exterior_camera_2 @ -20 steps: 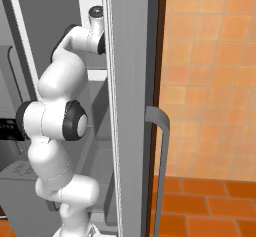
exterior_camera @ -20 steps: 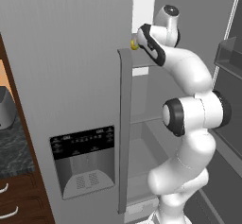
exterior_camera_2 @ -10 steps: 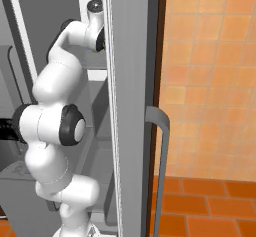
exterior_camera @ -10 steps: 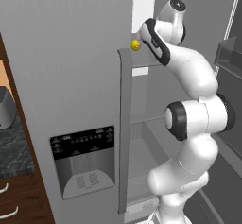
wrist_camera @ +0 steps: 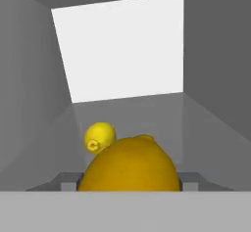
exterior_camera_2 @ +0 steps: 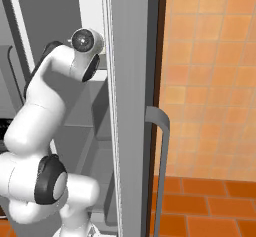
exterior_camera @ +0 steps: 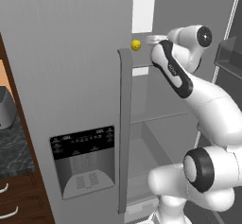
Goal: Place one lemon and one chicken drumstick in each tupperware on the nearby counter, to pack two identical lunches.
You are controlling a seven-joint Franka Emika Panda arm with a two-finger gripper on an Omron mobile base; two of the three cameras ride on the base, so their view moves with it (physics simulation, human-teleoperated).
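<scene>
hand view puts a big lemon point(wrist_camera: 128, 165) right between my gripper point(wrist_camera: 128, 179) tips, lifted off the fridge shelf point(wrist_camera: 196, 123), jaws closed in around it; a second lemon point(wrist_camera: 99, 137) sits just behind. i judge the round fruit could squirt out as i withdraw, or clip the fridge door point(exterior_camera: 66, 76).

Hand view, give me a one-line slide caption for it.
Inside the fridge, the gripper holds a near lemon, with a second lemon behind it.
</scene>
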